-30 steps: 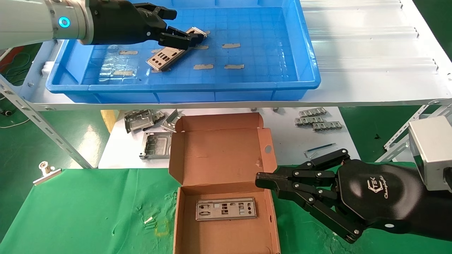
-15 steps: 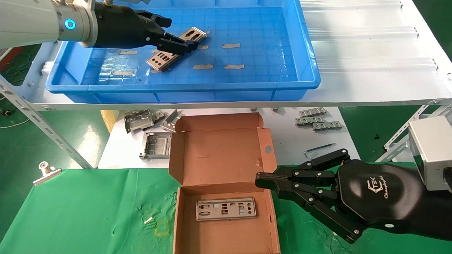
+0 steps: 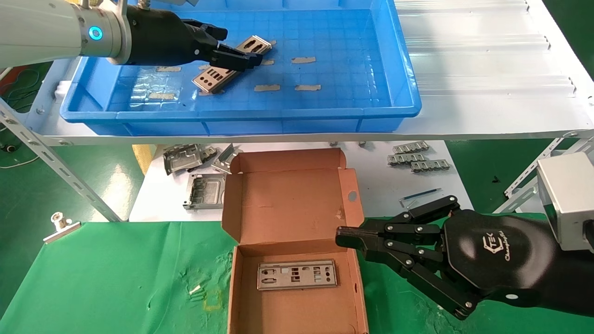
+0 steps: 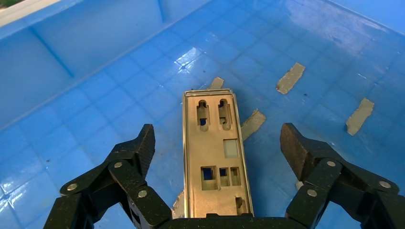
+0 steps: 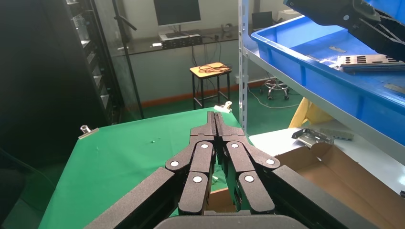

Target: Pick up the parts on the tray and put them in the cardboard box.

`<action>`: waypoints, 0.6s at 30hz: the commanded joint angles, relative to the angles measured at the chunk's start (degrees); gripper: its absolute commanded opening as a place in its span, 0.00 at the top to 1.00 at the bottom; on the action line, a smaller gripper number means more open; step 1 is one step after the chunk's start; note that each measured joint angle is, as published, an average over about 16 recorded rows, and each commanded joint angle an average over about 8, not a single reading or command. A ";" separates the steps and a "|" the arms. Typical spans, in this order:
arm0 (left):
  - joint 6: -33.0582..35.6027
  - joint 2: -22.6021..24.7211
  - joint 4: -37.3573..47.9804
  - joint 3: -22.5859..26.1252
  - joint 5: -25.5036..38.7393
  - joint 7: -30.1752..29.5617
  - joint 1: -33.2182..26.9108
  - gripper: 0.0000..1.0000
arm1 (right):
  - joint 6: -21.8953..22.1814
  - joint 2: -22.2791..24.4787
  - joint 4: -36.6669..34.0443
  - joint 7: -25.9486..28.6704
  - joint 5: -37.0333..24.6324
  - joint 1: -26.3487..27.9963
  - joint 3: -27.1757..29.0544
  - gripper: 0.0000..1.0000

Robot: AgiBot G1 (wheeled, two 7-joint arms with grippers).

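Observation:
The blue tray (image 3: 241,113) stands on the upper white shelf. One silver punched part (image 3: 211,78) lies slanted on its floor. My left gripper (image 3: 236,53) hovers over that part, open. In the left wrist view the part (image 4: 212,157) lies lengthwise between the two spread fingers (image 4: 143,143), and neither touches it. The cardboard box (image 3: 287,204) lies open on the green cloth below, with another part (image 3: 297,274) flat inside. My right gripper (image 3: 341,236) rests shut and empty at the box's right wall, and its closed jaws (image 5: 216,117) show in the right wrist view.
Tape strips (image 3: 304,60) are stuck on the tray floor. On the lower white shelf lie bent brackets (image 3: 185,157), ridged clips (image 3: 417,157) and a thin blue stick. A metal clamp (image 3: 60,225) holds the green cloth (image 3: 93,278) at the left.
My left gripper has sunk closer to the part in the tray, and the part's far end now shows past the fingers. The right arm has not moved.

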 commanded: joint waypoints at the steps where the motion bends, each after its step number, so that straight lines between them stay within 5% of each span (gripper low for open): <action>1: -0.13 0.08 0.13 0.10 0.14 -0.49 0.04 1.00 | 0.00 0.00 0.00 0.00 0.00 0.00 0.00 1.00; 18: -1.28 0.21 -0.77 0.25 0.30 -2.63 0.87 1.00 | 0.00 0.00 0.00 0.00 0.00 0.00 0.00 1.00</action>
